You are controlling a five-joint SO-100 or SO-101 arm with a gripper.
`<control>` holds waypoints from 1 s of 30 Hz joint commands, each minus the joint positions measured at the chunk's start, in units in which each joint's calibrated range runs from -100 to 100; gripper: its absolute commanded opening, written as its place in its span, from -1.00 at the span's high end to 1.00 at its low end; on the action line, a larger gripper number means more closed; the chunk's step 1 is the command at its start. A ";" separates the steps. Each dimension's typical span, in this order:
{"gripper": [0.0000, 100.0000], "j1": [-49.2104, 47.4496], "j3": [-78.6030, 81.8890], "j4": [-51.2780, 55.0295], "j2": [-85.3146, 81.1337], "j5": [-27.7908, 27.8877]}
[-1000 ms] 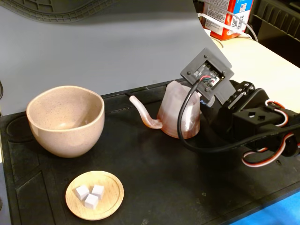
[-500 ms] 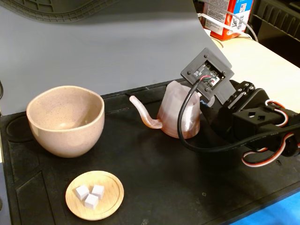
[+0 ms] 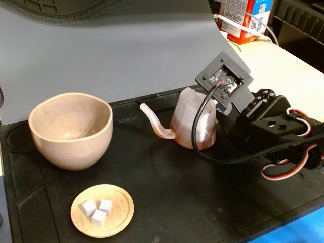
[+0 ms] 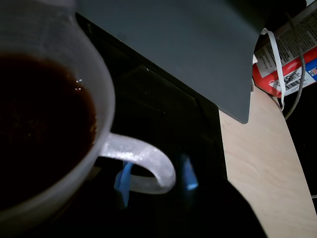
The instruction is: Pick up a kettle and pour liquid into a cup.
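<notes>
Blue-padded tool (image 4: 154,177) is closing, its fingers (image 4: 123,179) either side of the kettle's (image 3: 194,121) loop handle (image 4: 143,161); whether they touch it I cannot tell. Reddish-brown liquid (image 4: 39,124) fills the kettle, upright on the black worktop (image 3: 177,187), spout toward the cup (image 3: 71,129) well apart.

A black mat (image 3: 167,202) is lying across the desk (image 3: 288,66) and serving as the landmark here. Near the mat's front edge in the fixed view, a small round wooden dish (image 3: 102,210) is sitting flat, carrying three white cubes (image 3: 97,209) clustered together. Behind the mat, a grey board (image 3: 101,55) is standing as a backdrop. Beyond the mat's far right corner, a red and white carton (image 3: 248,17) is resting on the pale desk.
</notes>
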 commanded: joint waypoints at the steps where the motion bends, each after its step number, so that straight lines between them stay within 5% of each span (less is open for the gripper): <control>1: 0.92 0.41 -1.57 -0.79 -1.02 -0.09; 14: 0.99 -0.20 -0.66 -5.89 -1.19 -3.24; 20: 0.99 0.11 8.41 -4.85 -16.38 -3.45; 30: 0.99 -1.87 10.59 12.53 -37.63 -4.34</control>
